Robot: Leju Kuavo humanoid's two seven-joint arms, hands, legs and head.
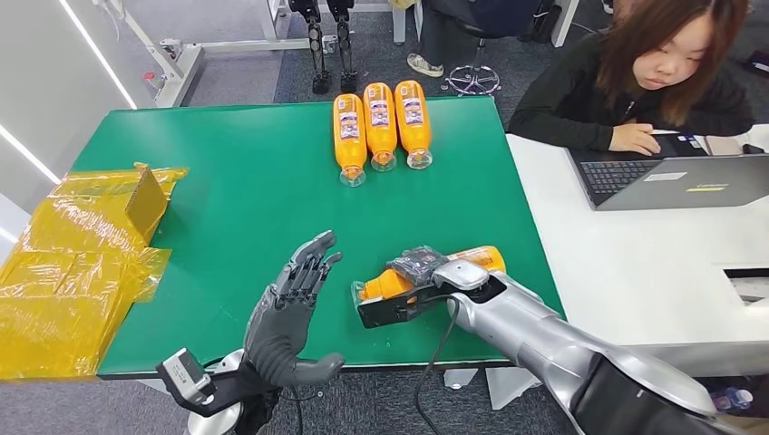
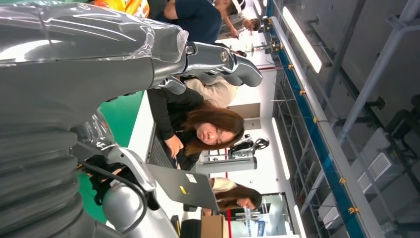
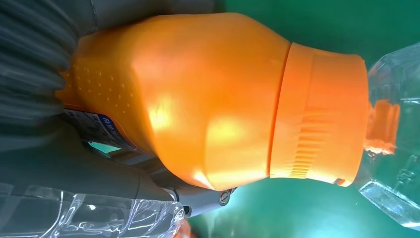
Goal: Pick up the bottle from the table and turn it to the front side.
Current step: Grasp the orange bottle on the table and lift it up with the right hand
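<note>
Green table (image 1: 254,208): the work surface, taking up most of the head view. White desk (image 1: 653,263): abuts the table at 3 o'clock and carries an open laptop (image 1: 671,179), with a seated person (image 1: 635,82) typing at 1 o'clock. Yellow plastic packaging (image 1: 73,272): a crumpled heap over the table's 9 o'clock edge. Right hand (image 1: 419,268): wraps the orange bottle (image 1: 426,272), dark fingers closed over its middle, near the table's 5 o'clock edge; whether the bottle is lifted or resting on the cloth cannot be told. Left hand (image 1: 295,304): holds nothing, fingers spread and raised, palm toward the bottle, just beside it at 6 o'clock. Orange bottle, task item: lies on its side, capped end toward the left hand; the right wrist view shows its orange shoulder (image 3: 198,99), ribbed orange cap (image 3: 317,114) and a clear outer cover (image 3: 396,124) past the cap. Three further orange bottles (image 1: 381,127): a row at 12 o'clock, labels up, clear caps toward the robot. Handling judgement: a full detergent-type bottle, moderately heavy, stiff plastic with a smooth, probably slippery label sleeve; best held round the straight mid-body, clear of the tapering shoulder, with the free hand steadying the cap end while it is rolled label-up.
</note>
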